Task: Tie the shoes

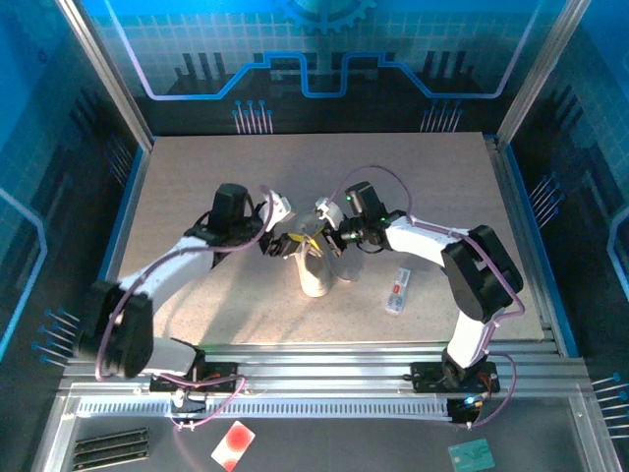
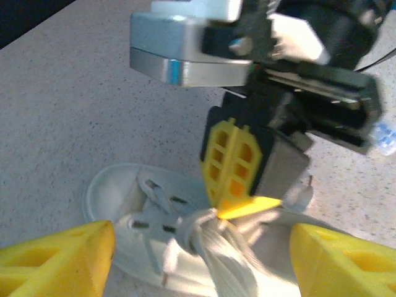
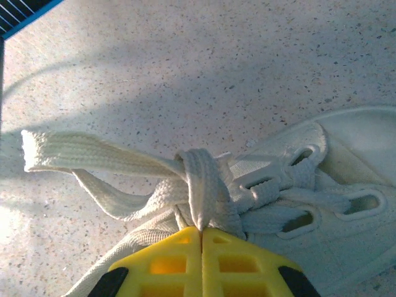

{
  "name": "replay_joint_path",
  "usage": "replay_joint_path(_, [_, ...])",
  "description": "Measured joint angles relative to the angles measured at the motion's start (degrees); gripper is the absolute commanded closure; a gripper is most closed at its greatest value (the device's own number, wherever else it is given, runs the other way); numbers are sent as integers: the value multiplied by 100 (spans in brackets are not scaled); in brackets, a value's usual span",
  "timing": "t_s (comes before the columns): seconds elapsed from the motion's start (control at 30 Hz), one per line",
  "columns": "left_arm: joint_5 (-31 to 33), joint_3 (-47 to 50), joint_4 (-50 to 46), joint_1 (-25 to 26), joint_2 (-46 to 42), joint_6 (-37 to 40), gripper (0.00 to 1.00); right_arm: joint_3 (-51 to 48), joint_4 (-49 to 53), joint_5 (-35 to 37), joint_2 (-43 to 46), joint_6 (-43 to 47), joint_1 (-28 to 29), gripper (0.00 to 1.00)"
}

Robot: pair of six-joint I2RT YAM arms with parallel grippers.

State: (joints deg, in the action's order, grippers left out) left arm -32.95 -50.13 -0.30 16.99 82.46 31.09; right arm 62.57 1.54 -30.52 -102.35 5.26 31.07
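Have sneaker (image 1: pixel 316 275) at middle of table (image 1: pixel 197 177), between both wrists. Expect a light shoe, likely to skid if tugged. Limp flat laces (image 3: pixel 198 185), probably slip-prone, so grab near the crossing, not the loose ends. See right gripper (image 3: pixel 202 235) pressed together on laces at the crossing, angled down. See left gripper (image 2: pixel 199 247) spread wide over the shoe, holding nothing.

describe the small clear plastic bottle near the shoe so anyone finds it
On the speckled table, look right of the central white sneaker. A small clear plastic bottle lies there alone. Unlike the sneaker, it is thin and carries red marks.
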Motion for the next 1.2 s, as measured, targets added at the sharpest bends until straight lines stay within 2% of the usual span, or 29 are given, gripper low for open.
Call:
replay_joint_path(0.17, [-503, -927, -503, -92, 1082, 479, 39, 11, -35, -251, -2, -184, -181, 100])
replay_joint_path(0.53, [-1051, -1438, -1298, -109, 1707, 903, 46, 83, -33, -446, -129, -295, -201, 100])
replay_joint_path(0.73, [-1067, -1565, -1687, -109, 1751, 1093, 52, 87, -33, -442, -149, -297, -201, 100])
replay_joint_path(1.03, [-874, -1751, -2208, -31, 1858, 1453, 53, 92, -35, -439, -155, -385, -201, 100])
replay_joint_path(1.2, [-769, -1917, -2334, 98, 2026, 1563, 63, 92, -50, -439, -155, -424, -201, 100])
